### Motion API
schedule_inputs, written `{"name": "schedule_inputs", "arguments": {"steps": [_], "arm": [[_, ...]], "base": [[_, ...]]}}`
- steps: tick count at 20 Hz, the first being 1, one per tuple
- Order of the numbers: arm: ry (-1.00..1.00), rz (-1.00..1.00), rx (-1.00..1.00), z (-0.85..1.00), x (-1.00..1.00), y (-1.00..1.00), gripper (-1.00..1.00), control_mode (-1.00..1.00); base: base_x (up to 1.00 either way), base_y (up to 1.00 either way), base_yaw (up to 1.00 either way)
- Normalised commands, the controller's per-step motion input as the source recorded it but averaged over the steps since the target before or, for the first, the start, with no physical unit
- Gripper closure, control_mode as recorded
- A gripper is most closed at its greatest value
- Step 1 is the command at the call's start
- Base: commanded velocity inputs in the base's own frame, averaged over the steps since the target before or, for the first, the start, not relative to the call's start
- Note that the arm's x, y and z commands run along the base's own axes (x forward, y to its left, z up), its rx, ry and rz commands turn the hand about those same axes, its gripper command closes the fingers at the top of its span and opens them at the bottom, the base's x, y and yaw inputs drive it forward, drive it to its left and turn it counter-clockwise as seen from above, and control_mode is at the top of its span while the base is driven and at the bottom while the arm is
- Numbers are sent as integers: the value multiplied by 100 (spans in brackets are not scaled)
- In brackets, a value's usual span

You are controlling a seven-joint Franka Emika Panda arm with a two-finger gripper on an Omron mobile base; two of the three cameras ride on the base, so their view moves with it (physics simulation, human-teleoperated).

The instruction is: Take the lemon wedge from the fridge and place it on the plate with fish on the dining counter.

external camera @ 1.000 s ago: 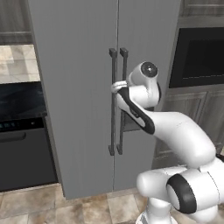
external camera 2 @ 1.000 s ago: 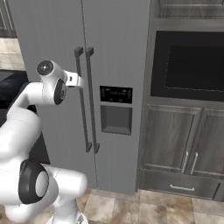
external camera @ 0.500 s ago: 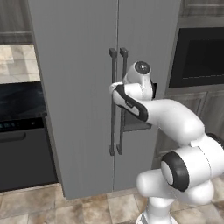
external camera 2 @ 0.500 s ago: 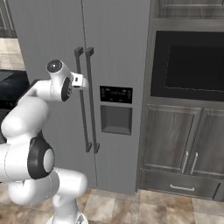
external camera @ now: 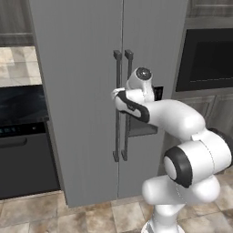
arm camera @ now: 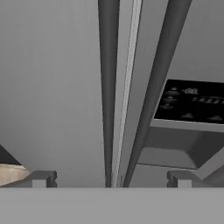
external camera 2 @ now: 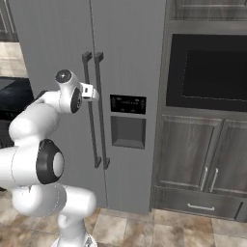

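Observation:
The tall grey fridge [external camera: 77, 91] stands with both doors shut, so the lemon wedge is hidden. Its two dark bar handles [external camera: 118, 109] run side by side down the middle. My gripper [external camera: 117, 93] hovers right at these handles, about a third of the way down them, also seen from the other side as the gripper [external camera 2: 92, 91] against the left handle [external camera 2: 88, 106]. In the hand view the gripper [arm camera: 111, 179] is open, and both handles [arm camera: 108, 87] rise between its fingertips [arm camera: 41, 178]. The plate with fish and the dining counter are out of view.
A dark dispenser panel [external camera 2: 128, 120] sits in the right fridge door. A dark dishwasher [external camera: 22, 154] stands left of the fridge. A black built-in oven [external camera 2: 212, 72] over grey cabinet doors [external camera 2: 202, 164] is at the right. Beige tile floor [external camera: 91, 214] lies below.
The hand has edged closer to the fridge handles while the arm's elbow swung up. The jaws stayed open and the fridge doors stayed shut.

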Motion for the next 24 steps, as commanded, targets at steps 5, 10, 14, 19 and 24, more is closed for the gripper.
{"name": "schedule_inputs", "arguments": {"steps": [5, 10, 14, 19, 24], "arm": [[-11, 0, 0, -21, 28, 14, -100, -100], [-8, 0, 0, -9, 33, 6, -100, -100], [0, 0, 0, -5, 46, 0, -100, -100], [0, 0, 0, -4, 47, 0, -100, -100], [0, 0, 0, -2, 44, 0, -100, -100]], "base": [[0, 0, 0], [0, 0, 0], [0, 0, 0], [0, 0, 0], [0, 0, 0]]}}
